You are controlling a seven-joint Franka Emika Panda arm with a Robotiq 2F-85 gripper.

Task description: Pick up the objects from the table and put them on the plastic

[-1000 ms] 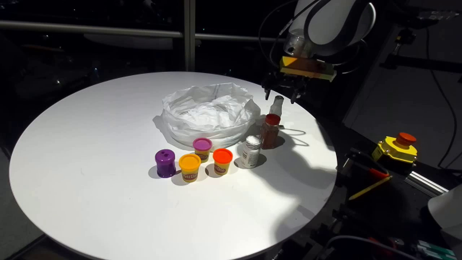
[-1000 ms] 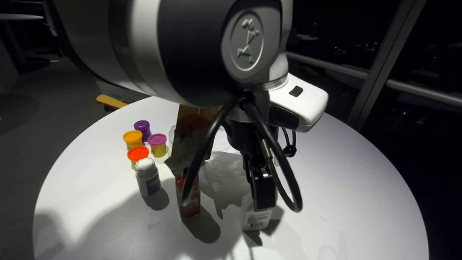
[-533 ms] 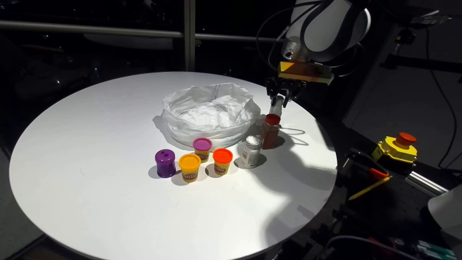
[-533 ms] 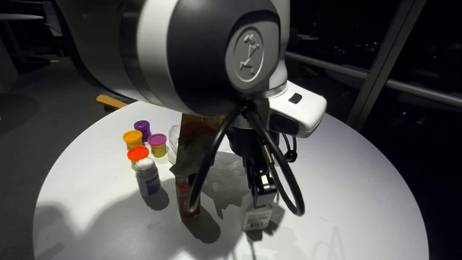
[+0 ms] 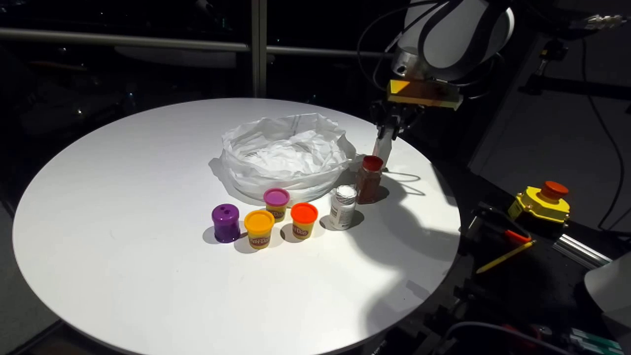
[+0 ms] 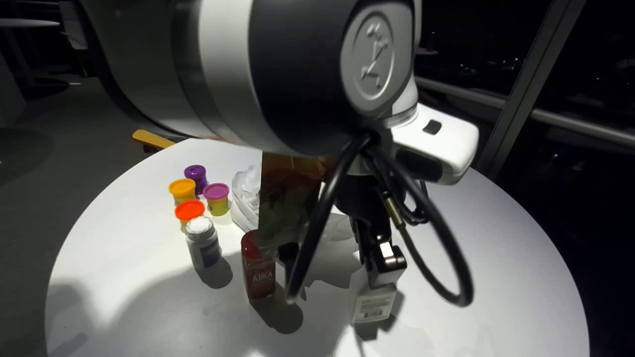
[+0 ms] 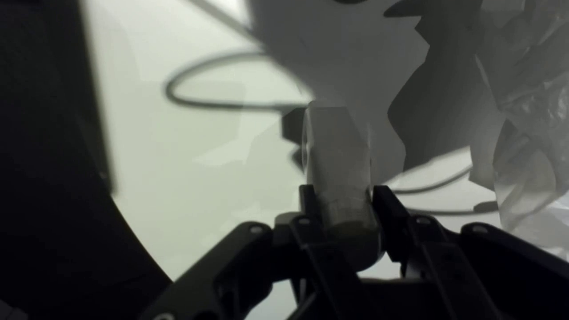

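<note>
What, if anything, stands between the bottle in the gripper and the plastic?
Nothing visible: the wrist view shows only partly shaded table between the white bottle and the plastic. The red-capped jar stands beside that path.

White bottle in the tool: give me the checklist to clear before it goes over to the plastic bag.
1. Tool shut on the white bottle: ok; the jaws flank it in the wrist view.
2. Base off the table: cannot tell; no view settles it.
3. Red-lidded jar apart from the bottle: ok; an exterior view shows a gap between them.
4. Mouth of the plastic bag open: ok; its rim is spread wide.
5. Bag floor: cannot tell; crumpled folds hide it.
6. Black cable clear of the bottle: cannot tell; it loops down beside the tool.
</note>
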